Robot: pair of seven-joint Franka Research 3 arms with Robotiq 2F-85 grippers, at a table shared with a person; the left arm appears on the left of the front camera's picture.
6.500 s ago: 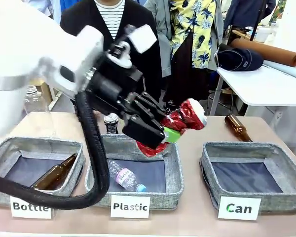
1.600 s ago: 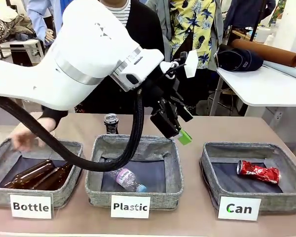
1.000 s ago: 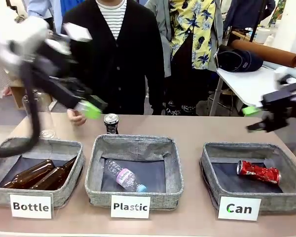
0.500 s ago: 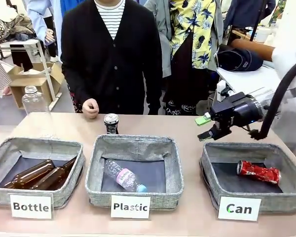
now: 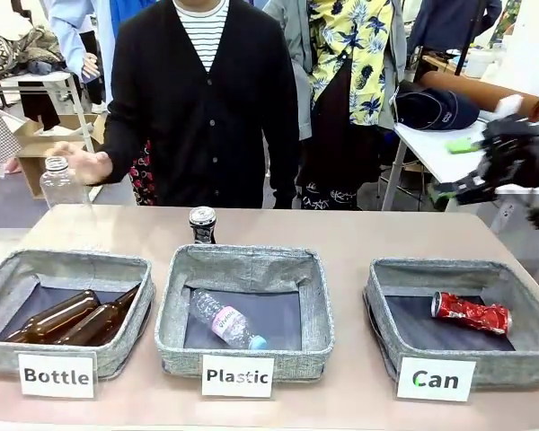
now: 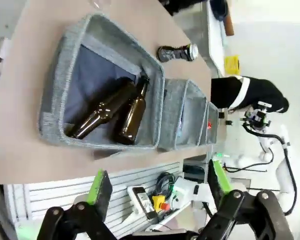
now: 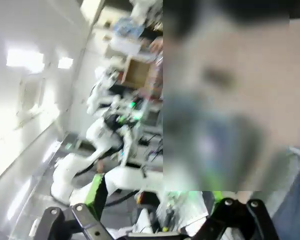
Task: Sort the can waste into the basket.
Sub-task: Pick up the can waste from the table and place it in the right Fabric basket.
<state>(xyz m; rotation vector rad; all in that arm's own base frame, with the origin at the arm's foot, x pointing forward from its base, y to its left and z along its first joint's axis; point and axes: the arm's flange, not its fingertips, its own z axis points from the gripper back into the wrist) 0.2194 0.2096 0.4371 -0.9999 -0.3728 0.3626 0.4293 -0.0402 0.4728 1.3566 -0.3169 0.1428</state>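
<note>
The red crushed can [image 5: 470,312] lies inside the grey basket [image 5: 384,334] labelled "Can" at the front right. The dark can [image 5: 202,224] stands upright on the table behind the "Plastic" bin, and it lies sideways in the left wrist view as the dark can [image 6: 177,52]. My right gripper [image 5: 459,167] hovers open and empty high at the right, above and behind the basket. My left gripper [image 6: 159,182] is open with nothing between its green pads, well away from the bins. In the blurred right wrist view my right gripper [image 7: 157,195] also stands open.
The "Bottle" bin [image 5: 72,262] holds two brown bottles [image 5: 72,316], and the "Plastic" bin [image 5: 242,260] holds a clear bottle. Another clear bottle [image 5: 61,184] stands at the far left, with the person's hand [image 5: 83,163] just above it. A white side table [image 5: 467,153] stands behind on the right.
My right gripper has swung up and to the right, away from the table's middle. The person's hand has moved from the table edge to above the clear bottle. The left arm has left the front view.
</note>
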